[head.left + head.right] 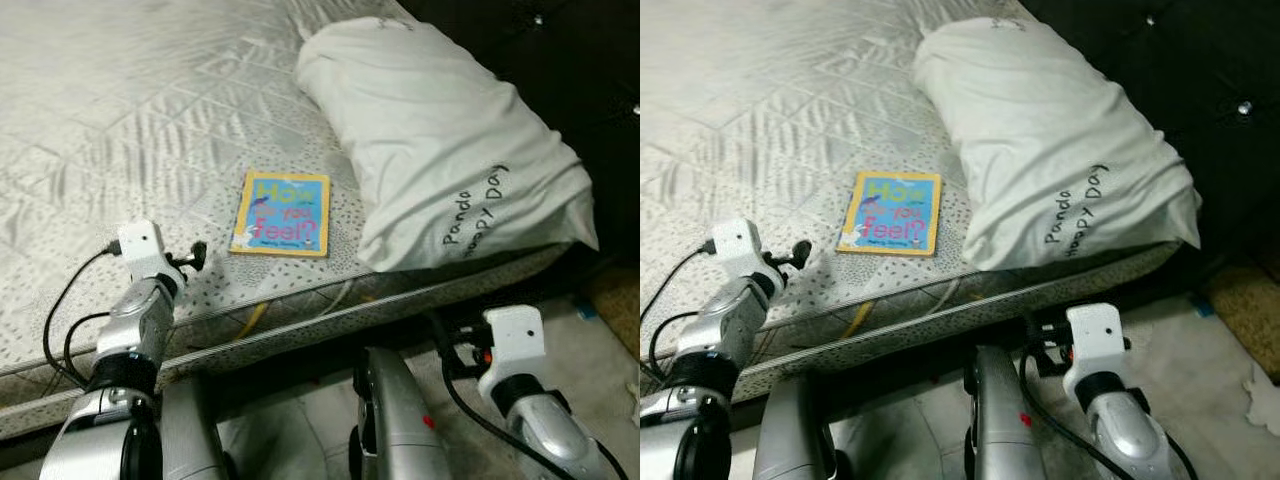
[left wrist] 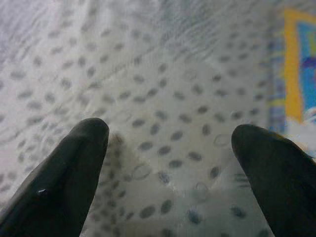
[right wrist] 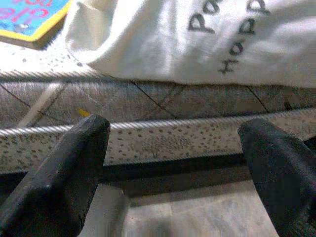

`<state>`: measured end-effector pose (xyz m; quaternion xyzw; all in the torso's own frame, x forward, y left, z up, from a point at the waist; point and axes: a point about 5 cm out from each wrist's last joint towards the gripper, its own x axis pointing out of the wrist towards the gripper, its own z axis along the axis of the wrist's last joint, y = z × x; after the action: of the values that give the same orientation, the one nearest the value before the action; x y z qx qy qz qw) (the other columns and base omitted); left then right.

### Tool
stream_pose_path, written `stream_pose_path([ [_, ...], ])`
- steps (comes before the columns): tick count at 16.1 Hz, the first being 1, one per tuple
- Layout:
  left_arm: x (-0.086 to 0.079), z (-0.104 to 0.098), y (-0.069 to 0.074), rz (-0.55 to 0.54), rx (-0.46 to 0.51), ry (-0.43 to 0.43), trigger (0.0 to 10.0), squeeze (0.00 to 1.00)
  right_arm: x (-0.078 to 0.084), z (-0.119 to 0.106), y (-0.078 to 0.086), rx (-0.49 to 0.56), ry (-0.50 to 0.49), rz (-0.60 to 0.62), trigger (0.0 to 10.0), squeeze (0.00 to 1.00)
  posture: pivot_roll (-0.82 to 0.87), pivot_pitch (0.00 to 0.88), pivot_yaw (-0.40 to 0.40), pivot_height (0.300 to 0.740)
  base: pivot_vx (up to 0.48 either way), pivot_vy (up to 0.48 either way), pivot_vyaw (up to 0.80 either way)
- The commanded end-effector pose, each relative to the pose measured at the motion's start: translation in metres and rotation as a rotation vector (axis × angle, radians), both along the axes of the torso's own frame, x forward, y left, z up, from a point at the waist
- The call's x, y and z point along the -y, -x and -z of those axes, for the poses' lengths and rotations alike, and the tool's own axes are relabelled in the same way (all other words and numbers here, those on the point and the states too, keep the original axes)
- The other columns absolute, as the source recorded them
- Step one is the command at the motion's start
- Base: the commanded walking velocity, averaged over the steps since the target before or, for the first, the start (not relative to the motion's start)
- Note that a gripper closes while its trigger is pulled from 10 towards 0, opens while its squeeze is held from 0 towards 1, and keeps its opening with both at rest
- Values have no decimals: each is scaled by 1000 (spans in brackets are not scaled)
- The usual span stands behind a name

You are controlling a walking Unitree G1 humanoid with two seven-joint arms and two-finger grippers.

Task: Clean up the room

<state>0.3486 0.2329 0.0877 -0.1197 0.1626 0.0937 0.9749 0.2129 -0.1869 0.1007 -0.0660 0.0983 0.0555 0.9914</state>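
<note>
A small yellow-edged picture book (image 1: 281,213), titled "How do you feel?", lies flat on the grey mattress (image 1: 120,110) near its front edge. A white pillow (image 1: 440,140) printed "Panda Happy Day" rests just right of the book. My left gripper (image 1: 195,256) hovers over the dotted mattress border a short way left of the book. It is open in the left wrist view (image 2: 170,133), with the book (image 2: 298,69) off to one side. My right gripper (image 3: 173,133) is open and low, facing the mattress side below the pillow (image 3: 197,34).
A dark tufted headboard (image 1: 560,60) stands behind the pillow. Pale floor (image 1: 600,370) lies to the right of the bed. A brownish mat (image 1: 615,300) sits at the far right. The mattress edge (image 1: 330,300) runs across in front of me.
</note>
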Motion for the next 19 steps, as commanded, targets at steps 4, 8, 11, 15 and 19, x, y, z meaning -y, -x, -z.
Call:
stream_pose_path([
  [4,-24,6,4,-85,-67,29,10000,0,9,-3,10,-21,12,30,10000,0,-248,239,-21,530,0,0,0],
  [8,-24,-11,-11,-99,-39,38,10000,0,17,-6,25,-52,25,59,10000,0,-288,259,-17,530,0,0,0],
  [11,-16,-22,-21,-75,-32,62,10000,0,21,-8,33,-67,30,76,10000,0,-303,270,-15,530,0,0,0],
  [15,18,-15,-26,78,-95,60,10000,0,22,-10,38,-85,32,80,10000,0,-307,279,-12,530,0,0,0],
  [19,22,-8,-24,88,-138,38,10000,0,24,-10,42,-106,33,85,10000,0,-310,281,-11,530,0,0,0],
])
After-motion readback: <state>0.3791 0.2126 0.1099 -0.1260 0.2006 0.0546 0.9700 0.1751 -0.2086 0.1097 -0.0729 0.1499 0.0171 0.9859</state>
